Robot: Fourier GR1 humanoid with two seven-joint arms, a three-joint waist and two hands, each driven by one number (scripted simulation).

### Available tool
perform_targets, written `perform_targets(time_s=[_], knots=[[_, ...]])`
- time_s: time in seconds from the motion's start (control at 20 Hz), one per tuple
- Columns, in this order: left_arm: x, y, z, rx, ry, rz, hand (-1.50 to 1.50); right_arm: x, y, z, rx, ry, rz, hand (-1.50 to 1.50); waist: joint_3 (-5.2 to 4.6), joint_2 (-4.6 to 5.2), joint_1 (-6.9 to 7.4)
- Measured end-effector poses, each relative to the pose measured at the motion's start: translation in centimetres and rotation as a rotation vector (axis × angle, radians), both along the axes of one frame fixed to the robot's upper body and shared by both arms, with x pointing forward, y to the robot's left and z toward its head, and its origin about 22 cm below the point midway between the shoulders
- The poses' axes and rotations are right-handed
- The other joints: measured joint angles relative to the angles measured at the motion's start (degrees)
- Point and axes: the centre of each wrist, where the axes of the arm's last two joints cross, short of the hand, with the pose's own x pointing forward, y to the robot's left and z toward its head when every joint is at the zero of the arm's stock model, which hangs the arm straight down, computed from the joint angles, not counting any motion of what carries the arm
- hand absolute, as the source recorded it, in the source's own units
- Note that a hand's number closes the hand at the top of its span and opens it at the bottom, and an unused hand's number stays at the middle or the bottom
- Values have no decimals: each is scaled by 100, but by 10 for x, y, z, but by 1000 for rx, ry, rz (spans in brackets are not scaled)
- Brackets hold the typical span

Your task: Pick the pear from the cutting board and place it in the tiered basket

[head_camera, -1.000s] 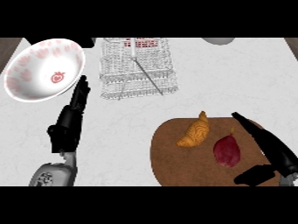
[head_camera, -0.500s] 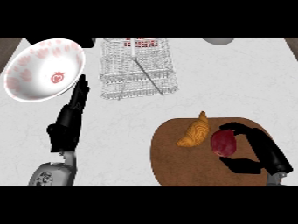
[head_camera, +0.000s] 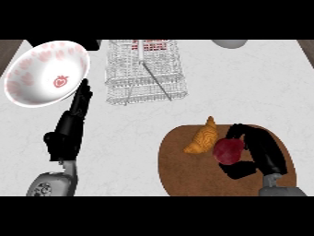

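No words, numbers or brand names can be read anywhere. The only sign is a small red strawberry-like emblem at the centre of the white bowl (head_camera: 48,73), ringed by pale pink marks along its rim. A red-and-white patch shows behind the top of the wire tiered basket (head_camera: 146,69), too blurred to read.

Each grey forearm ends in a glossy black robot hand, left (head_camera: 69,133) and right (head_camera: 261,150), with slender segmented fingers.

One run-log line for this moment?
grasp | right hand curled round pear on cutting board | left hand open | basket awaits
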Motion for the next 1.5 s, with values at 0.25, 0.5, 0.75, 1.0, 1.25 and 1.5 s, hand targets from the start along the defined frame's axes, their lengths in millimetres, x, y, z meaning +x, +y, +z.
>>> perform_targets(time_s=[0.25,0.5,0.75,1.0,1.25,1.5], knots=[[4,-11,1,7,-10,-49,0,14,64,12,-319,70,47,150,-103,14,320],[6,-19,2,10,-10,-85,0,24,125,32,-553,94,17,150,-50,43,540],[10,-26,4,8,-10,-100,0,27,179,65,-643,32,-87,150,15,57,602],[13,-27,4,4,2,-93,0,27,214,117,-608,-122,-117,150,29,31,575],[16,-24,5,5,1,-84,0,28,234,167,-536,-234,-110,150,28,5,534],[15,-24,2,7,3,-78,0,34,247,214,-478,-290,-112,150,25,-23,460]])
